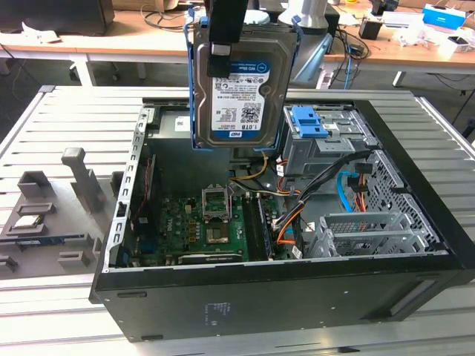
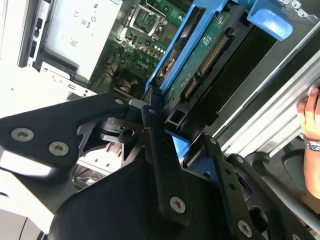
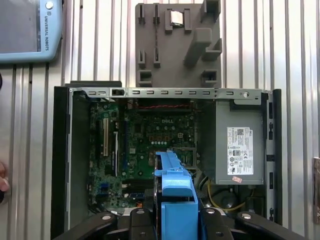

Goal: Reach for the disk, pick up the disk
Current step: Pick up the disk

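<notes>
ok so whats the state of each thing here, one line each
disk: lifted clear above the case, hanging upright, label facing the exterior camera
gripper: shut on the disk's upper edge
computer case: lying on its side, side panel off, motherboard exposed
blue drive bracket: clipped around the disk
grey fixture tray: on the table, small square chip resting in one slot

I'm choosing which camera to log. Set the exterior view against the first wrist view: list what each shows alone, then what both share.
Exterior view alone: the disk's labelled face, hanging from the gripper above the open computer case, and the desks behind. First wrist view alone: a tablet on the slatted table, and the power supply with its label. Both: the motherboard, the grey fixture block and the disk's blue bracket.
</notes>
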`<action>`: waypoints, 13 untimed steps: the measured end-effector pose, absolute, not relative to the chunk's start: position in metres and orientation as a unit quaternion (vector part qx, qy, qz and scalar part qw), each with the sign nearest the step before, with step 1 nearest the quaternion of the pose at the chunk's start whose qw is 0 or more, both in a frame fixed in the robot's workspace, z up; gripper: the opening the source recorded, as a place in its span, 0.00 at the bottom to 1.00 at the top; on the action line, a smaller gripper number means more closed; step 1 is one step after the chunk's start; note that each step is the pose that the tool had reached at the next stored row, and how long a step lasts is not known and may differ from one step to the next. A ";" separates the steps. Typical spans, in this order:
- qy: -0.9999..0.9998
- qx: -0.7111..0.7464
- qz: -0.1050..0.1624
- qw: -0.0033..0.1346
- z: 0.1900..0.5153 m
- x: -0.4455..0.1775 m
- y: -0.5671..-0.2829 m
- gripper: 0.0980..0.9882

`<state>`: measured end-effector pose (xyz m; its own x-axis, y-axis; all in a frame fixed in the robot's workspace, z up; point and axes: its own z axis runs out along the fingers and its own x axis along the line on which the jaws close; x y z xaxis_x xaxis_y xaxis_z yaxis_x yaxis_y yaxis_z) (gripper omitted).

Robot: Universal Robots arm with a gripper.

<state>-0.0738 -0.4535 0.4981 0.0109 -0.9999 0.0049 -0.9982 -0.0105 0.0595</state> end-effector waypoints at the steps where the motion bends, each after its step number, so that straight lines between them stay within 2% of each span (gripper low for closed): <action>1: -0.703 0.711 -0.019 0.023 0.498 -0.074 -0.455 0.30; 13: -0.703 0.711 -0.019 0.023 0.498 -0.074 -0.480 0.30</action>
<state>-0.0738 -0.4800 0.4979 0.0109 -0.9999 0.0049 -0.9982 -0.0105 0.0595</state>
